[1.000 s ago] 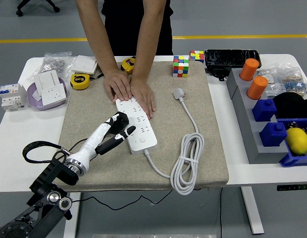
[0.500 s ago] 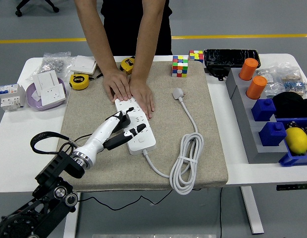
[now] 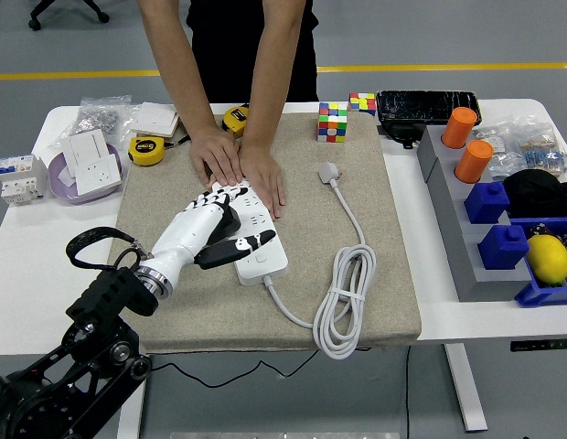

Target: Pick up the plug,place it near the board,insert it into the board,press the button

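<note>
Head view: left hand over board.

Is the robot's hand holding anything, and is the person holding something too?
The robot's left hand holds nothing; its fingers lie spread over the power strip. The person's hands press flat on the strip's far end, pinning it down. The plug lies untouched.

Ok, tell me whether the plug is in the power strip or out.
Out. The plug lies loose on the mat, apart from the power strip, whose far end the person's hands hold down.
</note>
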